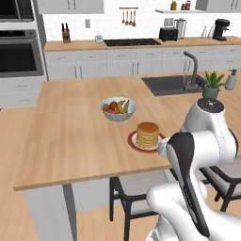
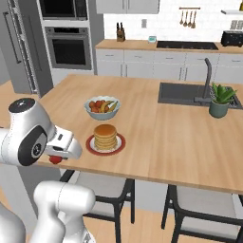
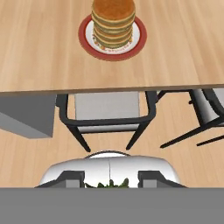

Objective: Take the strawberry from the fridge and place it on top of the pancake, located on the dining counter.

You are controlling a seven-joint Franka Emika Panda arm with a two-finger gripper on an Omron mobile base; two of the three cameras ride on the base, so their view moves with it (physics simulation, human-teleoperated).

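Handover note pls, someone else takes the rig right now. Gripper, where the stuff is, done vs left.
Gripper: shut on the strawberry, the red berry showing under the hand in the right base view. It hangs at the near edge of the dining counter, short of the plate.
Pancake: stack on its red-rimmed plate, near the counter's front edge, beside the fruit bowl. Nothing on top of it.
Done: berry fetched and brought to the counter.
Left: carry it forward over the stack, lower, release on top, back away.
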